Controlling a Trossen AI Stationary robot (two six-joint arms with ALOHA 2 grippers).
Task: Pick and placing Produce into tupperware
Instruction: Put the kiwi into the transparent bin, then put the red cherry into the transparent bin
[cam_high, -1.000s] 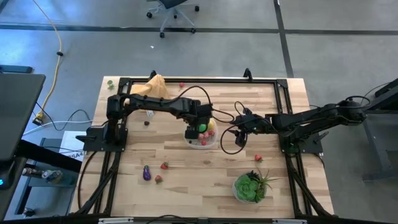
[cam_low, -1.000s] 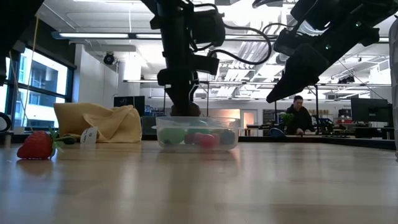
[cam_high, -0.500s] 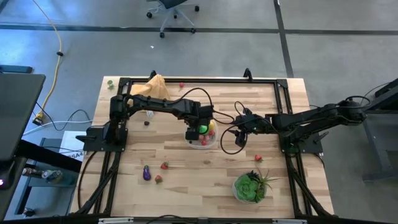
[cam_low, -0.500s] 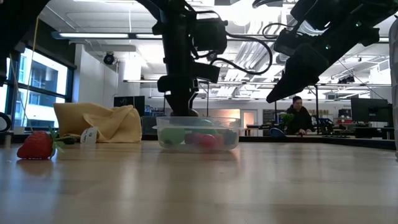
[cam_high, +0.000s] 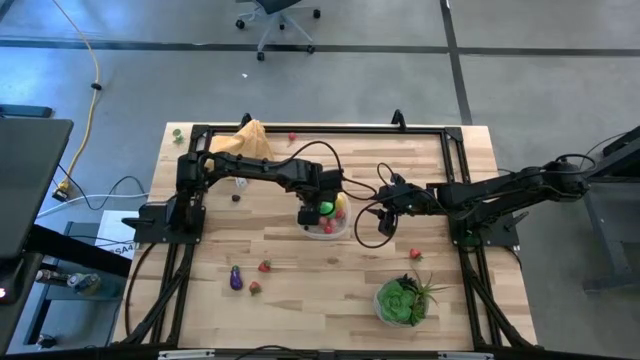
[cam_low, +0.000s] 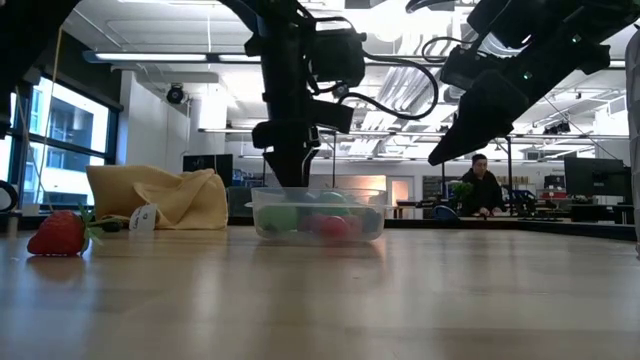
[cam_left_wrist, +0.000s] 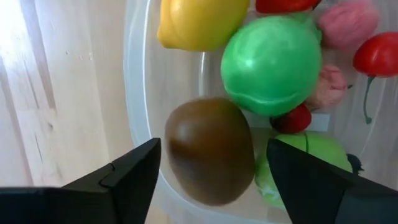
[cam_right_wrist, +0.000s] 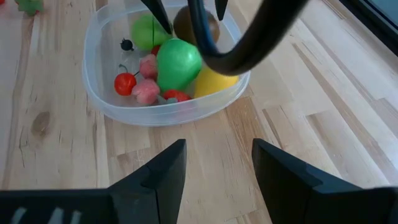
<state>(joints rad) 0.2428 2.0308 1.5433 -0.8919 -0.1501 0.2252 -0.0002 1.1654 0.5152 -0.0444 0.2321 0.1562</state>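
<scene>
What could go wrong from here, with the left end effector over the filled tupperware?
The kiwi lies between the open left end effector fingers, at the tupperware wall; lifting carelessly might drag it back out or nudge the container. The right end effector hovers open beside the tupperware, with a cable arching over it, so the arms might snag.

Open-plan lab: concrete floor (cam_high: 560, 90) (office chair (cam_high: 278, 20) nearby), exposed ceiling ducts (cam_low: 400, 120).

high: overhead, straight down, whole worktop (cam_high: 300, 280) | low: worktop height, level, facing room | 2 wrist views: close above tupperware (cam_right_wrist: 99, 93), which all 4 share
</scene>
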